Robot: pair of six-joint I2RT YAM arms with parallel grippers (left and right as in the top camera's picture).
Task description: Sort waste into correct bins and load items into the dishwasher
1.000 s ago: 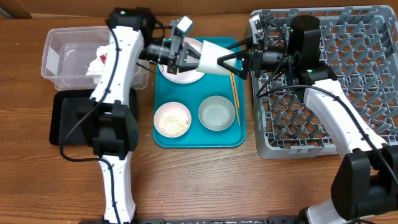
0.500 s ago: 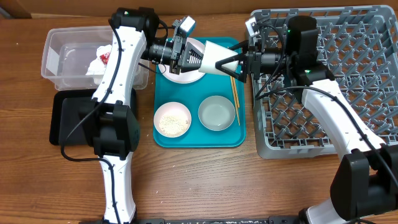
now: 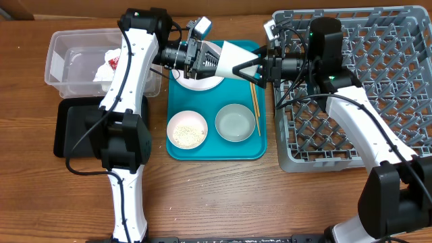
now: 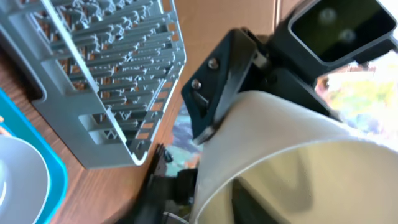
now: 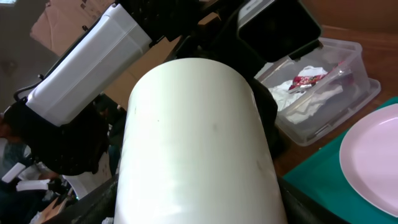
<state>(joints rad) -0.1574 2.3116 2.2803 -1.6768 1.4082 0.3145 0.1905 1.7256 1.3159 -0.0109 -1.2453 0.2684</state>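
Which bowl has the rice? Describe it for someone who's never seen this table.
On the wooden table, find the teal tray. Two small bowls sit side by side on its near half; take the left bowl. It alone holds white rice, while the right bowl is empty.

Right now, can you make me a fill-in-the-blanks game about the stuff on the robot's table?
1. The small white cup, between the left gripper and the right gripper, hangs over the ___ rectangular serving tray.
2. The red-and-white crinkly wrapper lies inside the ___ plastic tub.
3. Of the two round bowls, the one holding loose white rice is nearer the shallow ___ tray.

Missing words: teal, clear, black.
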